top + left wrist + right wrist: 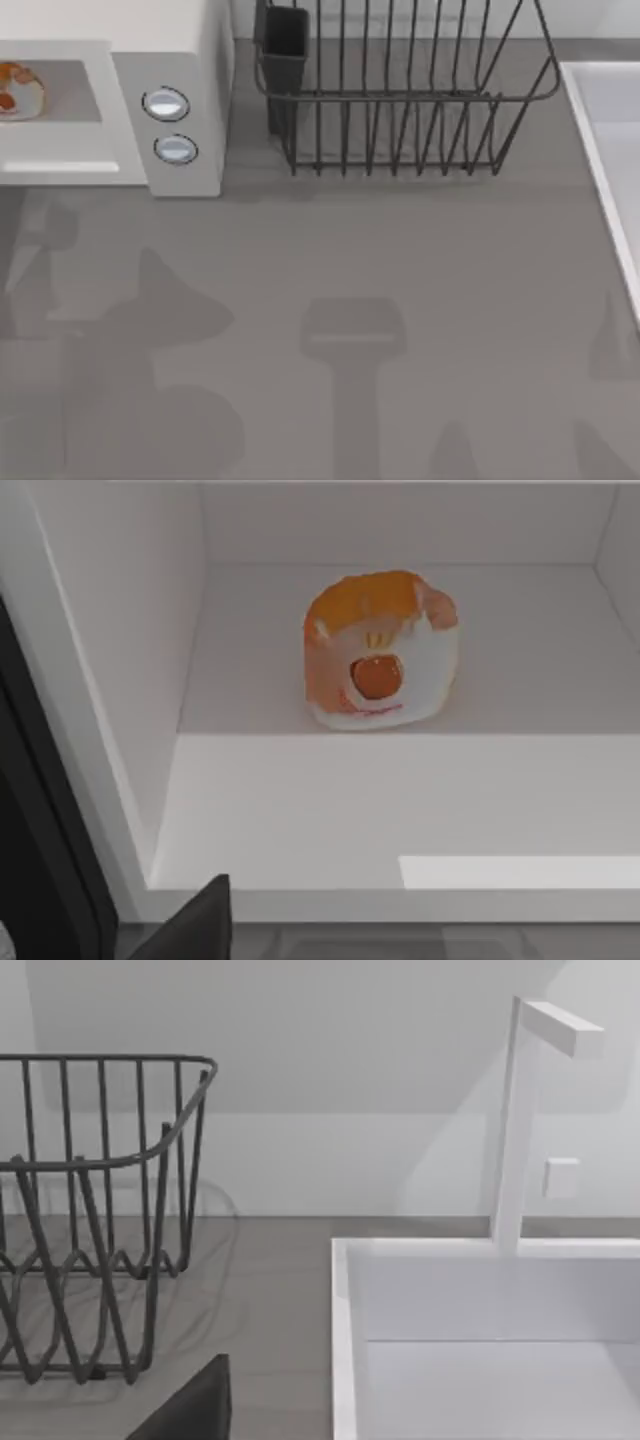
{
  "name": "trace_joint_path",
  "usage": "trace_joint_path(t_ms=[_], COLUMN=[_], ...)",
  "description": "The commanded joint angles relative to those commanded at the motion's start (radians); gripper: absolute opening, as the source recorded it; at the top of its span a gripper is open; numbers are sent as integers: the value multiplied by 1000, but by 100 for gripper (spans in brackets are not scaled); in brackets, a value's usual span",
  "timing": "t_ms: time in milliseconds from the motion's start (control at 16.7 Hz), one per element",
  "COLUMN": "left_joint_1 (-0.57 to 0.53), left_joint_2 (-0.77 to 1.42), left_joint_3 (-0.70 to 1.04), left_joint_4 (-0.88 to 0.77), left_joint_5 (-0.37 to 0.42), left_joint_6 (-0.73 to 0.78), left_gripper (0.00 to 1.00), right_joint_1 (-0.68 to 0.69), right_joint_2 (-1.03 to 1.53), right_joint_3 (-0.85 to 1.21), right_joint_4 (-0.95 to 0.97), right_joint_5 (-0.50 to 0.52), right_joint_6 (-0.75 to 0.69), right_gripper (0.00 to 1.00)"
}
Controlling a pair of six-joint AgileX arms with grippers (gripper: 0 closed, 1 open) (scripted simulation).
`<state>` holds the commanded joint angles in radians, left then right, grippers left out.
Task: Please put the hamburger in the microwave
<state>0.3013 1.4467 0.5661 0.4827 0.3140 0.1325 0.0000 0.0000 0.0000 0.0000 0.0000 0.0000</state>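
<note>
Orange-tan hamburger (378, 650) alone mid-floor inside the microwave (190, 60), clear of its walls; finger states untellable.

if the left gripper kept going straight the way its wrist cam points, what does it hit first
Most likely the hamburger, which sits on the floor of the microwave cavity, dead ahead in the left wrist view. The open front looks free up to it. If the path runs lower, it might meet the cavity's front ledge first; depth is hard to judge.

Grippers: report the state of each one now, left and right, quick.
Left gripper: cannot be told; it faces the hamburger lying free inside the microwave.
Right gripper: cannot be told; near the dish rack.
</note>
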Motion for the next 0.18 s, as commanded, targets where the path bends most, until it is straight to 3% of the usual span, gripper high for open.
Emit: trace_joint_path(t_ms=[180], left_joint_1=[0], left_joint_2=[-28], left_joint_3=[11], left_joint_4=[-30], left_joint_5=[0], left_joint_6=[0], left_gripper=[100], right_joint_1=[0], right_joint_2=[0], right_joint_3=[0], right_joint_4=[0], right_joint_5=[0], right_joint_6=[0], right_gripper=[100])
